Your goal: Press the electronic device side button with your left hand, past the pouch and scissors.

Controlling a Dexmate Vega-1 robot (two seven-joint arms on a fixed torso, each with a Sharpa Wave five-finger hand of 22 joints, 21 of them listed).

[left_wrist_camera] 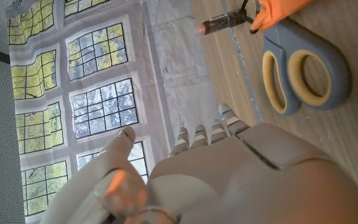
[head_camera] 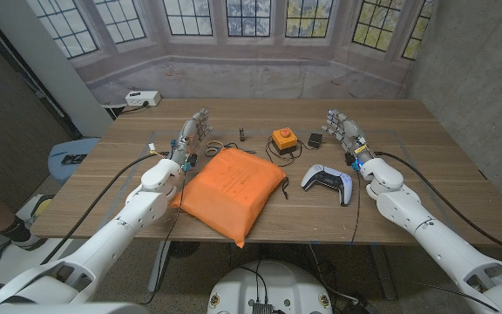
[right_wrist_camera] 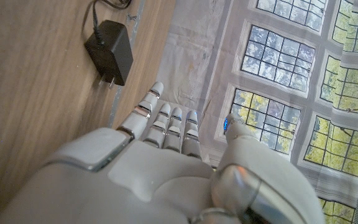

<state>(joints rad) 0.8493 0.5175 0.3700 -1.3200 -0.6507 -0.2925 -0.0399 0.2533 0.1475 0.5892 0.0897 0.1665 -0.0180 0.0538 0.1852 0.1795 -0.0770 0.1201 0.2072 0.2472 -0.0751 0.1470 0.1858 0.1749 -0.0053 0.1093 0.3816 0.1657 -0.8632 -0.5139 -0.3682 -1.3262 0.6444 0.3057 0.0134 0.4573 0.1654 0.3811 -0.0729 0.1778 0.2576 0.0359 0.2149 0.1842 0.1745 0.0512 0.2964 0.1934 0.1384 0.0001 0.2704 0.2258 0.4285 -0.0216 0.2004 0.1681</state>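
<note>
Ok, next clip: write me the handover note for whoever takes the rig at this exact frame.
Left hand: raised over the table left of the orange pouch, fingers apart, holding nothing. The scissors lie just beside it.
Right hand: open too, near the black power adapter, idle.
The orange electronic device sits behind the pouch, mid-table, cable attached. A white game controller lies right of the pouch.
Done: nothing visible; the device is untouched.
Left: carry the left hand past scissors and pouch, then press the device's side button.

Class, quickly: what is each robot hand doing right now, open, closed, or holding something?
Left hand: open, holding nothing, beside the blue-and-yellow-handled scissors.
Right hand: open, holding nothing, near the black plug adapter.
</note>
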